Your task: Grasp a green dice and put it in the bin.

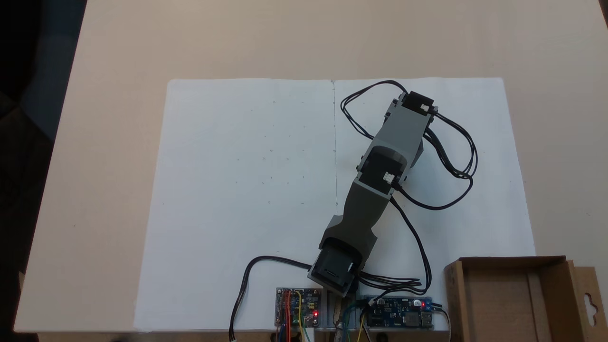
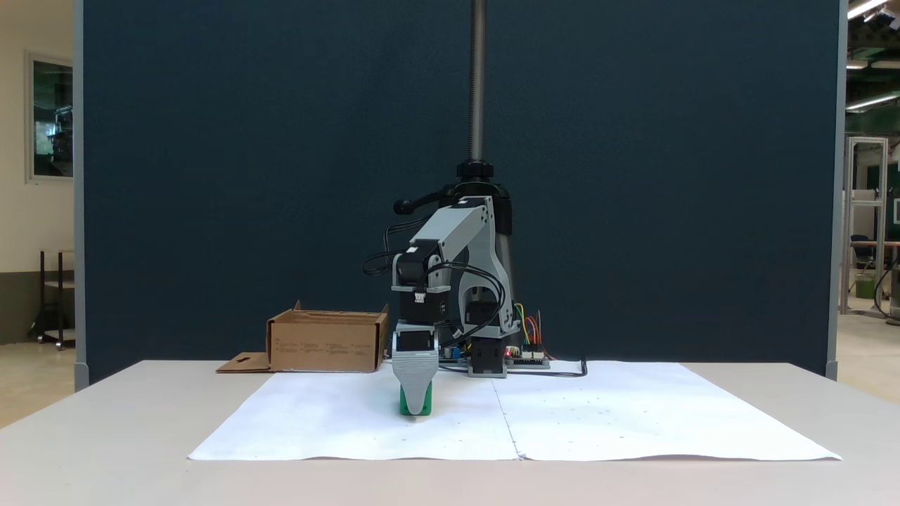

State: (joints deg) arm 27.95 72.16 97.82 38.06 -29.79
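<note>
I saw the green dice (image 2: 406,407) only as slivers behind the gripper (image 2: 415,407) tip, down on the white paper (image 2: 598,414). One jaw faced the cam, so I couldn't tell its spread or whether it gripped. From above, the arm (image 1: 375,180) hid both. Bin (image 1: 498,304) was cut off at the frame edge there; side on, it (image 2: 327,341) sat well apart.

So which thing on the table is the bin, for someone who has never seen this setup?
Start at the white paper sheet covering the table's middle. Beside the sheet and the arm's base, where the circuit boards sit, stands the bin, a shallow brown cardboard box with raised walls. It is the one cardboard item there, and its side flap has a keyhole-shaped cutout.
</note>
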